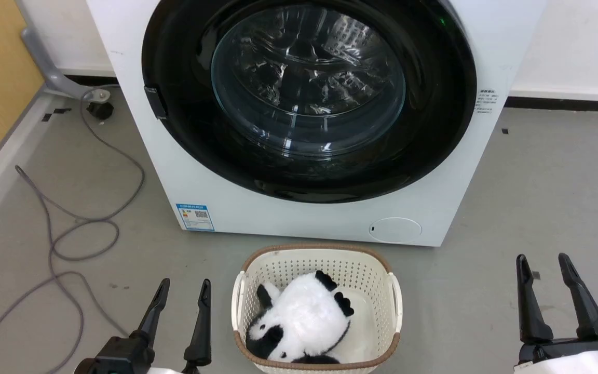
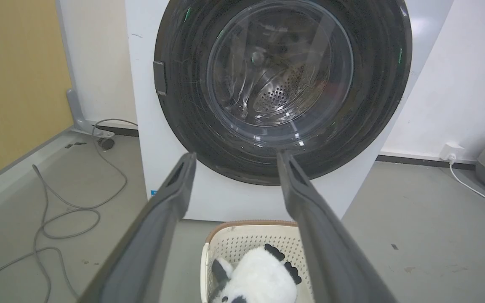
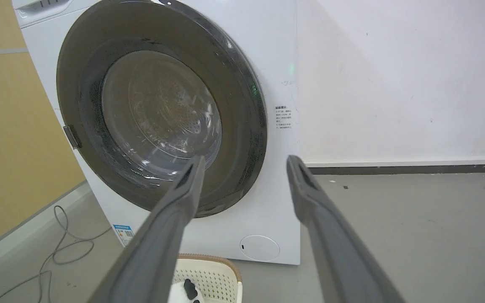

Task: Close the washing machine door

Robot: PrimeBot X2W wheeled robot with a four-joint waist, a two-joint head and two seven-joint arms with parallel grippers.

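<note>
Cream laundry basket (image 1: 299, 270) sits on the grey floor (image 1: 538, 182) with a panda plush (image 1: 304, 317) flopped inside it. Off to the left a grey cable (image 1: 78, 223) loops loosely across the floor, well apart from the basket.

Blue sticker (image 1: 195, 216) with QR code low on washing machine (image 1: 288, 221), small black print (image 1: 487, 103) upper right, both unreadable

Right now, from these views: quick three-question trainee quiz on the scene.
1. True or false: the washing machine door sits shut against the washing machine.
2. What lies in the basket? A) folded towels B) a panda toy C) shoes
3. Fill in: the left fingers and the right fingers are spread ___ and hold nothing.

Key: 1 true; 2 B; 3 open.
</note>
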